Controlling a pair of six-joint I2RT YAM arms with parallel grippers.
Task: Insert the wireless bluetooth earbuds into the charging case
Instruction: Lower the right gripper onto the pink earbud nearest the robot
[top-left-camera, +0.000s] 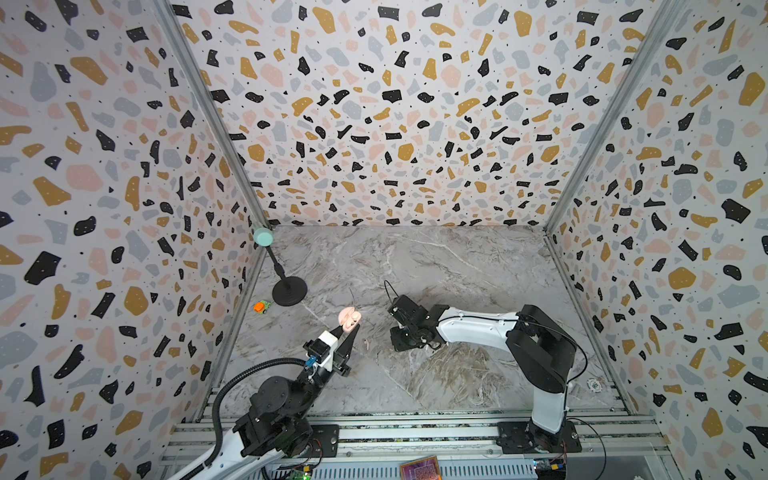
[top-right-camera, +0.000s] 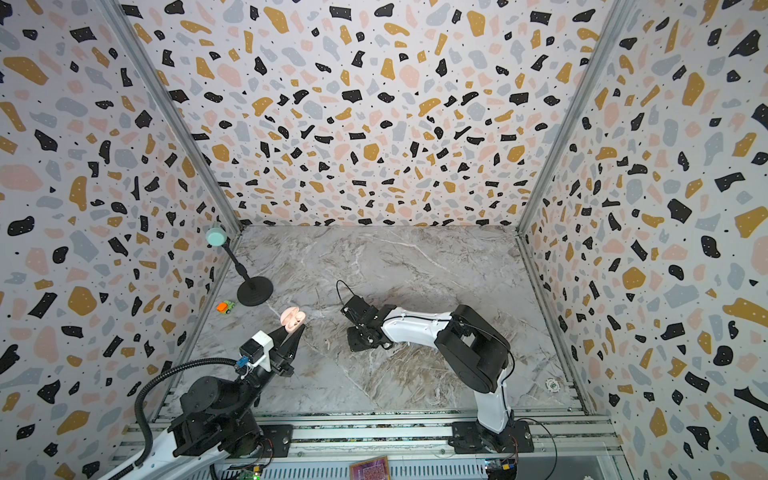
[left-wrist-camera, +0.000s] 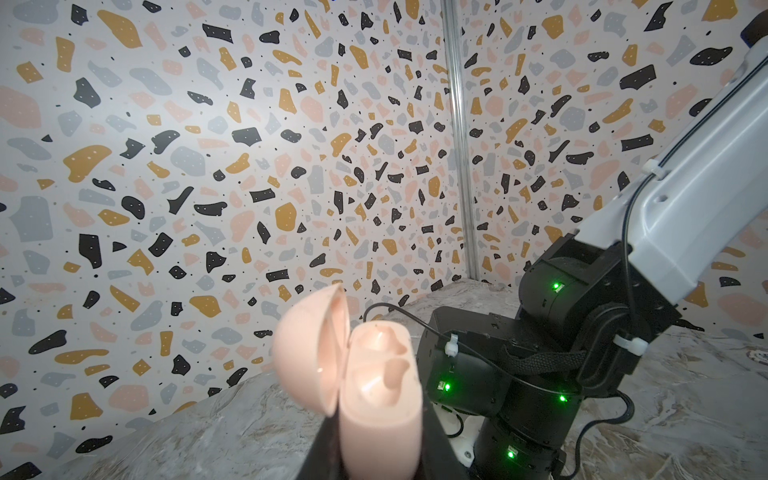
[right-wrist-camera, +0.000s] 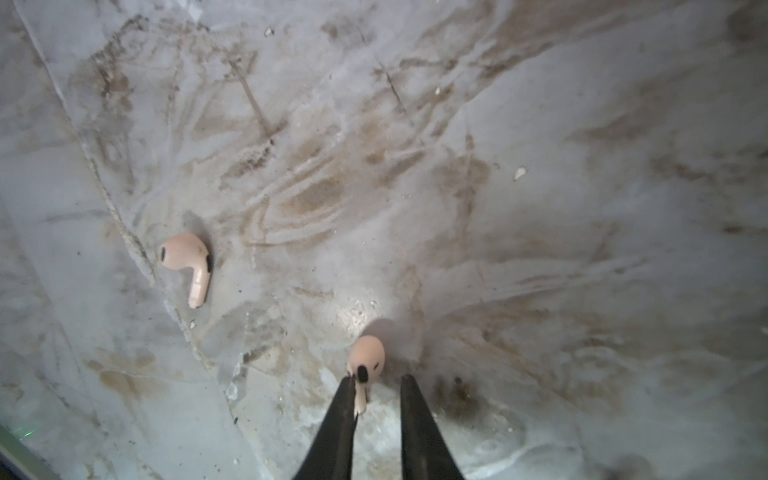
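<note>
Right gripper fingers sit closest in the right wrist view, low over the table. They are apart and straddle the near bud. One finger touches the stem and the other stands clear with a visible gap, so it is not clamped yet.

Near bud: bulb points away from the gripper, and the stem runs back between the fingers. Its long axis, bulb to stem tip, lines up roughly with the fingers.

Loose bud lies on its side on the table, well apart from the gripper, with its stem roughly parallel to the near bud's. It shows as a speck in both top views, between the two arms.

Left gripper is clamped on the lower body of the case, which it holds off the table. The lid is swung open. Both sockets face out toward the right arm and look empty in the left wrist view.

Handling, as a judgement:
- The buds look tiny, very light, hard and glossy, so probably slippery.
- The rounded bulb would likely squirt out of a pinch.
- The better hold is across the stem, near where it meets the bulb.
- A one-sided push could skid or flip the bud.
- The stem probably has to go into the socket first, so the bud will need re-aiming to match the socket.
</note>
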